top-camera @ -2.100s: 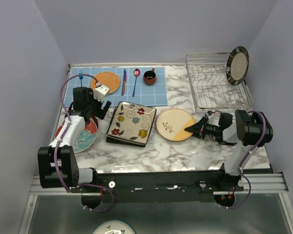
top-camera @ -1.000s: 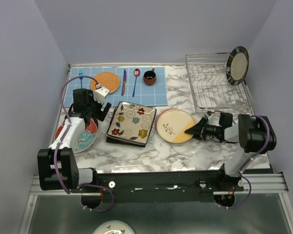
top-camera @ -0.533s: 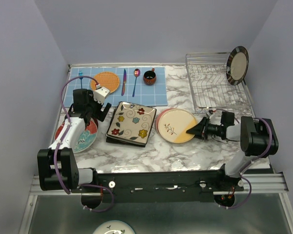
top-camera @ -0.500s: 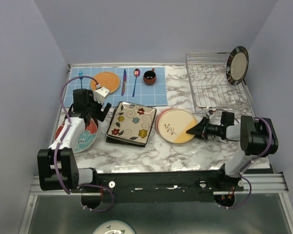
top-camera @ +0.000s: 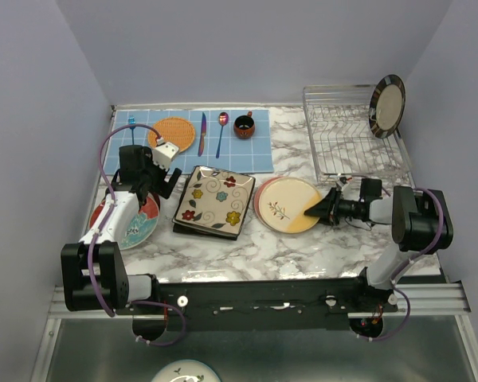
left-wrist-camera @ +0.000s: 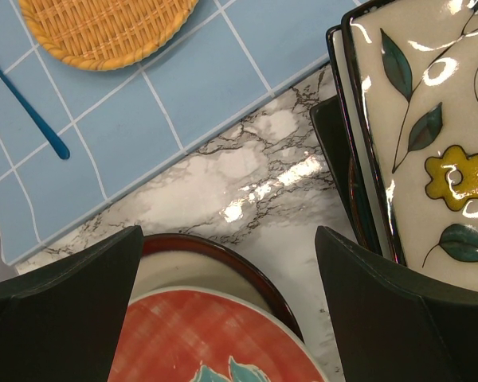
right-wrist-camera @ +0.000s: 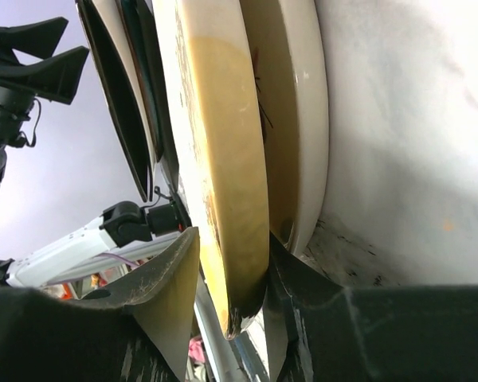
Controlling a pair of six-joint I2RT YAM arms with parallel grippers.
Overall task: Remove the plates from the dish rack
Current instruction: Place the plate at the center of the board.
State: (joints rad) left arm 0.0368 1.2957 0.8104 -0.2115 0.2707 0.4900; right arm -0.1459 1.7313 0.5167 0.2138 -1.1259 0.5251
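Presently, one plate stands in the dish rack (top-camera: 346, 143): the stripe-rimmed plate (top-camera: 387, 106), upright on edge at the rack's far right corner. It is round, with a cream centre and a dark striped band around the rim.

We judge it to be glazed ceramic: stiff, fairly heavy for its size, slippery under the pads, and liable to chip against the wires. We recommend taking hold at the upper rim, clear of the prongs, with one finger on each face, and lifting straight up.

The other plates lie on the desk (top-camera: 287, 248), all to the near left of the rack. The cream plate (top-camera: 280, 203) is nearest to it and rests flat on another plate. The square flowered plate (top-camera: 215, 199) is farther left, and the red-and-teal plate (top-camera: 139, 224) farthest.

The right tool (top-camera: 312, 208) straddles the cream plate's rim on the side facing the rack, one finger above and one below. We cannot tell whether it presses on the rim.

The left tool (left-wrist-camera: 227, 239) is spread wide and holds nothing. It hangs above the red-and-teal plate.
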